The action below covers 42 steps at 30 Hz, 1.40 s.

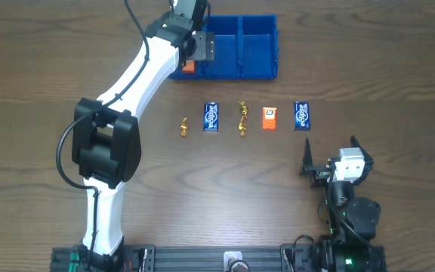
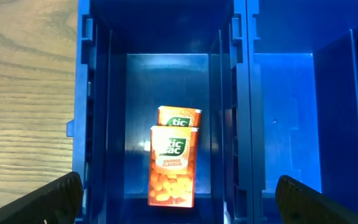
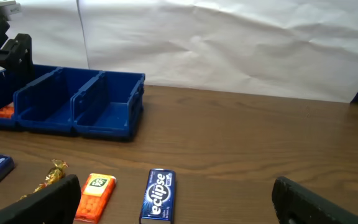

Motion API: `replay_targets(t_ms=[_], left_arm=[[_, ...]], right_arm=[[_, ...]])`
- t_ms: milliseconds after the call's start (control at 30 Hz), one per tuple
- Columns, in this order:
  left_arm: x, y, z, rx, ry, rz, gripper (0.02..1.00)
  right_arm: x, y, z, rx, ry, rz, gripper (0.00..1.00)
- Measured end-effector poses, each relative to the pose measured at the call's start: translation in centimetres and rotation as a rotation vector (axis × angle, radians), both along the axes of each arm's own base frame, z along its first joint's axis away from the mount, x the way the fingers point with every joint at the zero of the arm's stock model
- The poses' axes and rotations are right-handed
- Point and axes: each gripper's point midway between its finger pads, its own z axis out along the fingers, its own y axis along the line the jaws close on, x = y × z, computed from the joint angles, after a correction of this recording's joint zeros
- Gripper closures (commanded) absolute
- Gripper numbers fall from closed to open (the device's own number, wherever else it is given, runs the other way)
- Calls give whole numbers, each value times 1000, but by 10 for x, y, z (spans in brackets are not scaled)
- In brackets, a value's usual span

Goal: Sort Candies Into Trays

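Inside the blue tray [image 2: 98, 93], left compartment, two orange boxes [image 2: 173, 171] under spread left fingers [image 2: 55, 199]; right fingers [image 3: 48, 202] spread

A dark brown, wood-grained desk [image 1: 399, 68] carries everything, and a creased white sheet [image 3: 241, 43] rises behind its far edge.

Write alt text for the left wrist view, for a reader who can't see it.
Two orange plastic mint boxes lie flat, one overlapping the other, on the floor of one compartment of a blue plastic tray. The left gripper hangs open above them, and brown wooden table shows beside the tray.
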Motion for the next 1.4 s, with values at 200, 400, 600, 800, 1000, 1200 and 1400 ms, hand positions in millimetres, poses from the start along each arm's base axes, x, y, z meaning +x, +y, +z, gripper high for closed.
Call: replay_targets(t_ms=[200, 400, 600, 800, 1000, 1200, 1400], left_arm=[[0, -1, 0, -5, 2, -3, 20], [-2, -4, 0, -6, 6, -4, 23], [-22, -31, 17, -33, 5, -9, 20], [-60, -98, 40, -75, -26, -77, 20], [-115, -172, 41, -79, -38, -170, 20], [-156, -214, 17, -97, 7, -186, 20], [-166, -220, -38, -81, 108, -143, 31]], right_arm=[[0, 0, 0, 0, 0, 0, 3], [0, 0, 0, 0, 0, 0, 3], [0, 0, 0, 0, 0, 0, 3], [0, 0, 0, 0, 0, 0, 3], [0, 0, 0, 0, 0, 0, 3], [0, 0, 0, 0, 0, 0, 3], [0, 0, 0, 0, 0, 0, 3]])
